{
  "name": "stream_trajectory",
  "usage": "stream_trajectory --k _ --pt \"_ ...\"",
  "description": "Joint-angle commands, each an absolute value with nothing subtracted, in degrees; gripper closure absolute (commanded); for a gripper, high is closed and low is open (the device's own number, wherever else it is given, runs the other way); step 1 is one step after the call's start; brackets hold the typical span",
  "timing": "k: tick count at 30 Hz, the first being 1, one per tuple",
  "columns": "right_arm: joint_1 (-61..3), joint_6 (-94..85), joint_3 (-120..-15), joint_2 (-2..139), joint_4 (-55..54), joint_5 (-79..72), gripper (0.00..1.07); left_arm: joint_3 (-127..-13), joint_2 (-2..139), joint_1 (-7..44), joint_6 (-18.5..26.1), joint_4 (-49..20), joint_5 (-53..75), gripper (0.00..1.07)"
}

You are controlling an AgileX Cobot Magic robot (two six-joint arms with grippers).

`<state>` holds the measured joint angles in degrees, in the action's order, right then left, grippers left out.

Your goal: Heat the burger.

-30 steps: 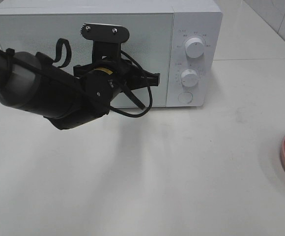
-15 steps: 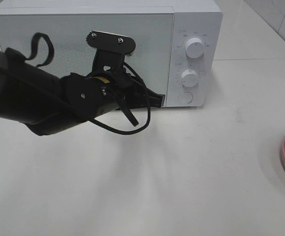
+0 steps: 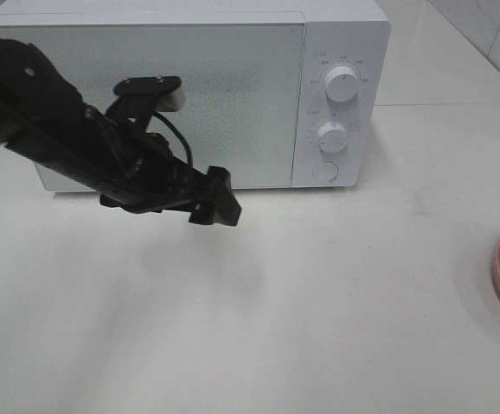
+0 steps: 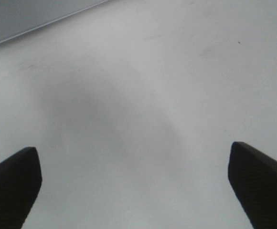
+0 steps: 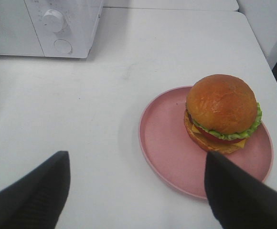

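Right wrist: burger [image 5: 222, 112] on plate [image 5: 167, 152].

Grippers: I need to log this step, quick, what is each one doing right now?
Left gripper: open, holding nothing, over bare table.
Right gripper: open, holding nothing, over bare table beside the pink plate.

Matte black left arm [image 3: 69, 142], looped black cable [image 3: 177, 138], blunt black gripper [image 3: 220, 200]

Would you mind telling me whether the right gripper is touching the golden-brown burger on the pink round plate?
Apart. The right wrist view shows the right gripper open, bare table and plate separating its dark fingers from the burger.
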<state>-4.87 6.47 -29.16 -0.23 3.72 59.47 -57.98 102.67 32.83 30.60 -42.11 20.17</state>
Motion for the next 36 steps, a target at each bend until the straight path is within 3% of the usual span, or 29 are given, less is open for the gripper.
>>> stream_trajectory --k 1,3,4,5,6,8,18,28,36 --pt "-4.6 6.2 -29.0 -1.7 3.5 59.5 0.32 -57.9 100.0 30.4 24.5 -36.0 25.6 0.08" --pt "-4.6 6.2 -29.0 -1.7 3.5 59.5 0.32 -57.9 97.3 27.4 16.7 -27.8 31.5 0.08" --pt "-4.6 6.2 -29.0 -1.7 3.5 59.5 0.32 -57.9 97.3 27.4 16.7 -27.8 31.5 0.08" --pt "-4.6 6.2 -29.0 -1.7 3.5 59.5 0.32 -57.9 95.3 25.4 12.2 -23.3 35.5 0.09" --pt "-4.6 6.2 -29.0 -1.7 3.5 59.5 0.32 -57.9 95.3 25.4 12.2 -23.3 35.5 0.09" --pt "-4.6 6.2 -29.0 -1.7 3.5 59.5 0.32 -57.9 92.7 22.9 7.8 -18.7 39.9 0.09" --pt "-4.6 6.2 -29.0 -1.7 3.5 59.5 0.32 -57.9 83.8 15.2 5.1 -7.1 54.0 0.09" --pt "-4.6 6.2 -29.0 -1.7 3.5 59.5 0.32 -57.7 77.6 3.8 2.3 -6.6 64.5 0.09" --pt "-4.6 6.2 -29.0 -1.7 3.5 59.5 0.32 -49.1 67.8 1.0 1.7 -6.5 65.4 0.09"
